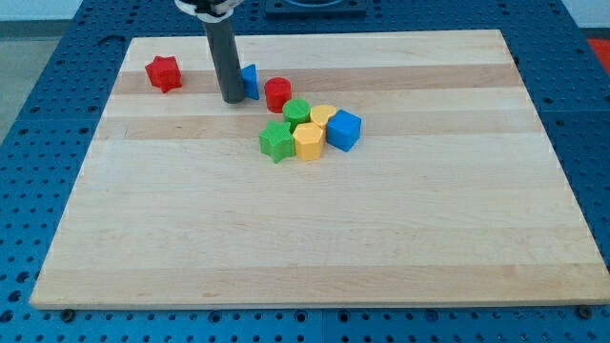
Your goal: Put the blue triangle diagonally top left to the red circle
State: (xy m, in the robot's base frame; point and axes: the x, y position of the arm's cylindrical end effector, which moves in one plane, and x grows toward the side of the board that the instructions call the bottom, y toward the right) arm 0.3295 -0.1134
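The blue triangle (251,81) sits near the view's top, partly hidden behind my rod. The red circle (277,94) lies just to its right and slightly lower, close to it. My tip (232,99) rests on the board at the blue triangle's left side, touching or nearly touching it.
A red star (164,73) lies at the view's upper left. Below and right of the red circle is a cluster: a green circle (296,111), a green star (276,142), a yellow hexagon (308,141), a yellow heart (323,116) and a blue cube (344,130).
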